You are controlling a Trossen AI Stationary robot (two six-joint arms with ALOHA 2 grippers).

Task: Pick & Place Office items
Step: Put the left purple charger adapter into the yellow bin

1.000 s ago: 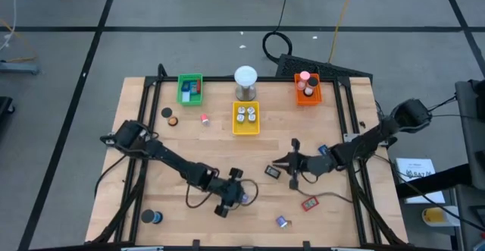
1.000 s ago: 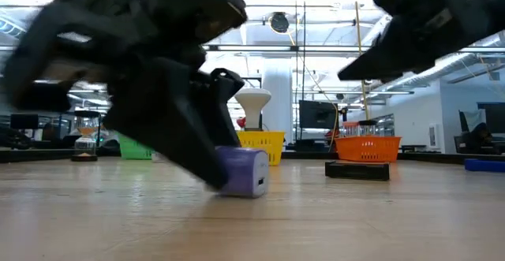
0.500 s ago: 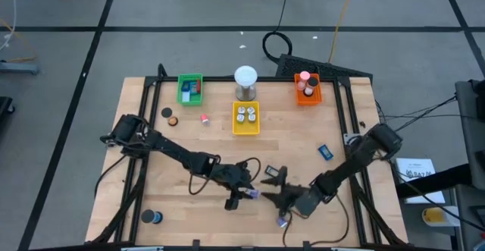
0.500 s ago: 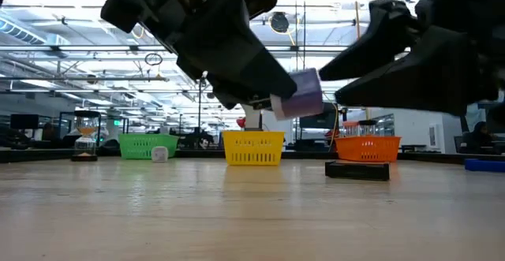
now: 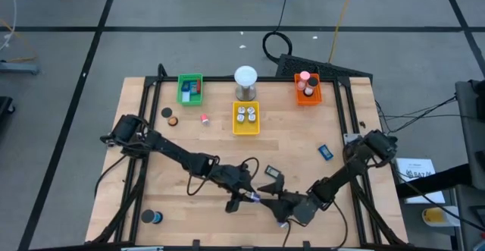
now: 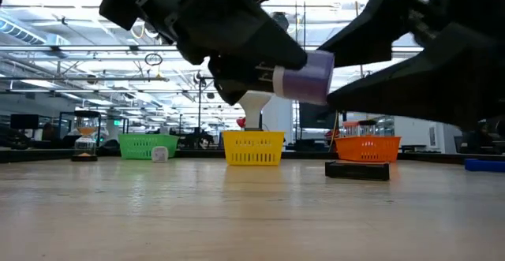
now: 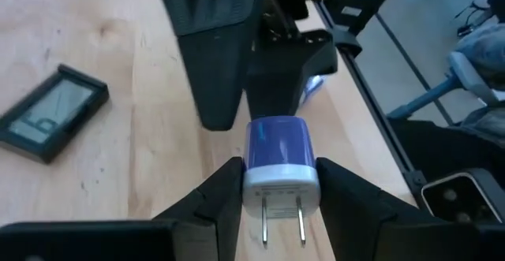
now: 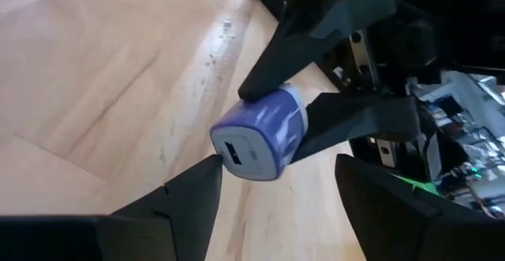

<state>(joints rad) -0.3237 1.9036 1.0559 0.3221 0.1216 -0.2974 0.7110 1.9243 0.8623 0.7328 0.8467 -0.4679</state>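
One purple charger (image 7: 276,154) held between left gripper (image 7: 278,184) jaws.

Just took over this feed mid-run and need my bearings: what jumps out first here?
The purple charger, held in the air over the table's near middle, clamped in the left end effector with its prongs pointing back at the wrist. The right end effector faces it head-on, fingers open either side of the charger's port end, not gripping. Far behind stand the green tray, yellow tray and orange tray.
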